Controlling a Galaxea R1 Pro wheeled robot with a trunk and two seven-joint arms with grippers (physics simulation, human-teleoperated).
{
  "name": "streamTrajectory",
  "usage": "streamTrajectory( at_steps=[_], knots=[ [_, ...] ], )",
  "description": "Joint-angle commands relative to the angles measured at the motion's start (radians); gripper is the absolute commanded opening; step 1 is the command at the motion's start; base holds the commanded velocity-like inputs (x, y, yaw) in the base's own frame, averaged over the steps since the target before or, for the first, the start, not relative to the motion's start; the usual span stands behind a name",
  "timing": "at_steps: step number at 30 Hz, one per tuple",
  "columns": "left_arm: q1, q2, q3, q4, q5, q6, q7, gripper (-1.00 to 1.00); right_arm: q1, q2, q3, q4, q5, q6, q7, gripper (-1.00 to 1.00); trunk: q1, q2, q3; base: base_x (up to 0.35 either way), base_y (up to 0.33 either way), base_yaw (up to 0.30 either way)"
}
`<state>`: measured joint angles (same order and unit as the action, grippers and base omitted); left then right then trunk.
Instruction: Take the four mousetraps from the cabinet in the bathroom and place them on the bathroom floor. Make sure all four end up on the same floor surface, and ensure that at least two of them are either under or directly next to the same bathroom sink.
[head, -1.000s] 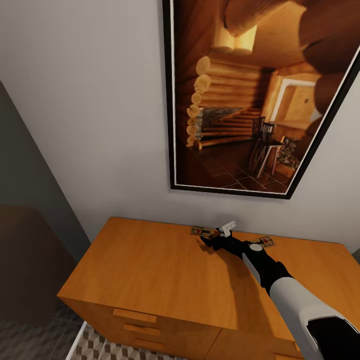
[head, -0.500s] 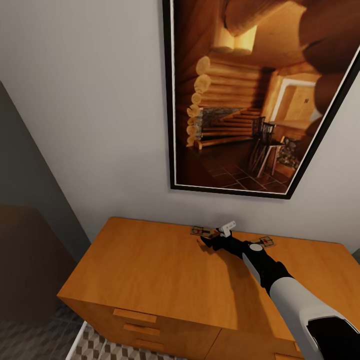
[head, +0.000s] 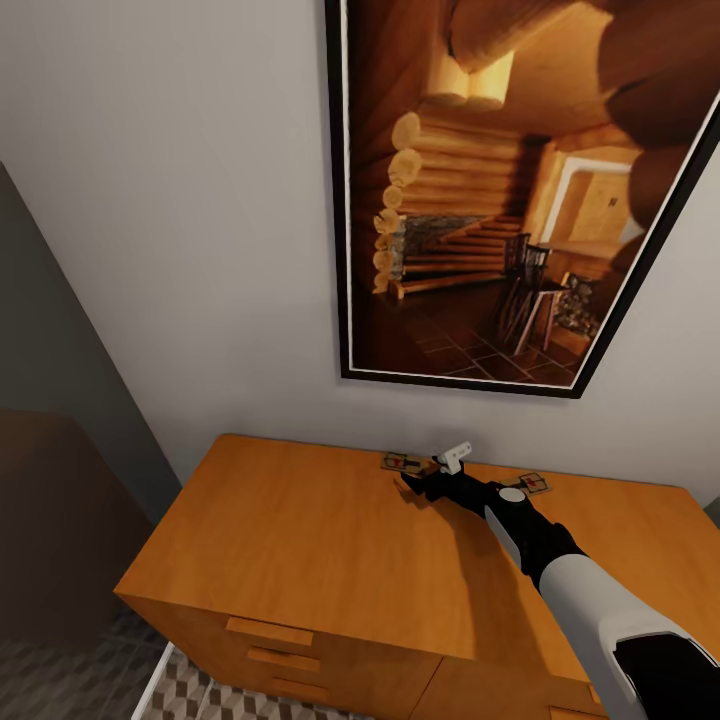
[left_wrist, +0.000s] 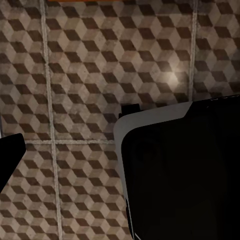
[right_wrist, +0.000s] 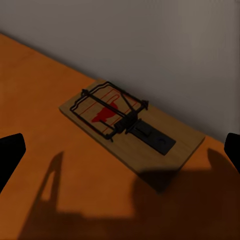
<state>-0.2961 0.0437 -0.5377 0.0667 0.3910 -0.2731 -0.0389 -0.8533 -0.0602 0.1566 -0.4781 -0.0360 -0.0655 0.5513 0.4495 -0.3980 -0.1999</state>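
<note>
- Mousetraps, head view: two lie flat on top of the cabinet (head: 330, 540), both at its back edge against the wall (head: 170, 250). One mousetrap (head: 400, 462) sits just ahead of the right gripper (head: 418, 487); a second mousetrap (head: 533, 484) lies beside the right forearm, further along the same back edge. The right arm reaches across the cabinet top, its gripper low over the wood and just short of the first trap. A framed picture (head: 500, 190) of a log interior hangs on the wall above the cabinet. Cube-patterned bathroom floor (head: 190, 695) shows below the cabinet's front corner.
- Left wrist view: the camera looks down on the bathroom floor (left_wrist: 85, 75), its cube tiles crossed by pale grout lines. A dark and white part of the robot's body (left_wrist: 180, 170) covers one corner. One black fingertip shows at the frame edge; whether the left claw is released or clenched cannot be told.
- Right wrist view: one mousetrap (right_wrist: 131, 123) lies on the cabinet top (right_wrist: 45, 100), close to the wall (right_wrist: 150, 40), with a red mark under its wire. The right claw is released, its two black fingertips spread wide on either side of the trap, touching nothing.
</note>
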Motion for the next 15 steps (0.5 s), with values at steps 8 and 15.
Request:
streamTrajectory(
  at_steps=[8,15],
  knots=[
    [-0.001,-0.001,-0.008,0.004,0.01,-0.006,-0.004,1.0,-0.001,-0.001,0.006,0.001,-0.004,-0.005,-0.001,1.0,0.001,-0.002,-0.002,0.076,0.0,0.0],
    [-0.001,-0.001,-0.008,0.004,0.01,-0.006,-0.004,1.0,-0.001,-0.001,0.006,0.001,-0.004,-0.005,-0.001,1.0,0.001,-0.002,-0.002,0.053,0.0,0.0]
  ],
)
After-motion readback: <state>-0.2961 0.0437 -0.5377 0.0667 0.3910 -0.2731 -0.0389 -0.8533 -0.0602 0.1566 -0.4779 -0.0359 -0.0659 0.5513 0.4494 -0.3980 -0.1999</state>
